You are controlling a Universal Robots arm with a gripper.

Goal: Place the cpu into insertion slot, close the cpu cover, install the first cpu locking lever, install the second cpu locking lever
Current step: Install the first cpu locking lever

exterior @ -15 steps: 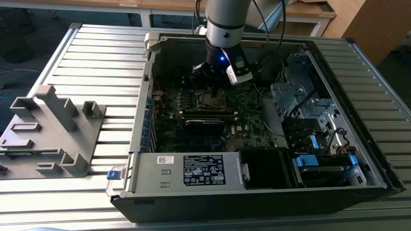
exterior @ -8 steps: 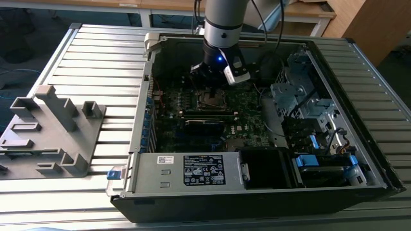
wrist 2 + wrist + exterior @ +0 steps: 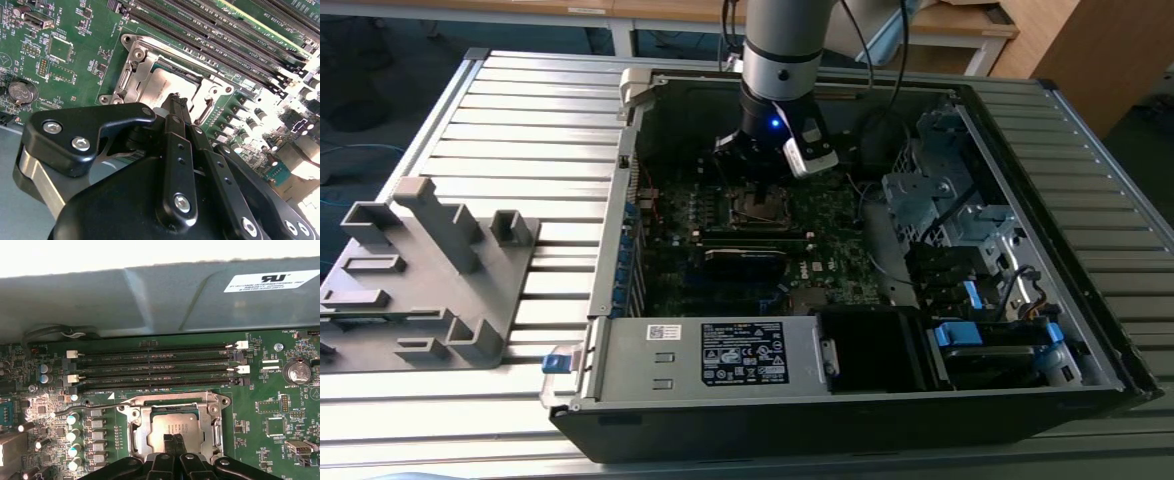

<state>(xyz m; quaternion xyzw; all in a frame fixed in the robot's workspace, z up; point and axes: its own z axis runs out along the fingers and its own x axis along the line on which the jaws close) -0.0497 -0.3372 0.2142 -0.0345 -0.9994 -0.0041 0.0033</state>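
Now | tool (image 3: 174,437) closed, empty, over cpu (image 3: 170,422) | cpu cover (image 3: 140,430) frames its edges

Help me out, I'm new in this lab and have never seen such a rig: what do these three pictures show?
This is a robot arm working inside an open computer case that lies on a slatted metal table. The exterior view comes from a camera standing off the arm; a grey fixture sits on the table at that view's left. The two wrist views come from cameras riding on the arm, looking past its black gripper at the green motherboard. In both wrist views the cpu, a silver square, sits in its socket, and the cover, a metal frame, appears to lie down around it. The gripper is shut, holding nothing, its tips right over the cpu; whether they touch it I cannot tell.
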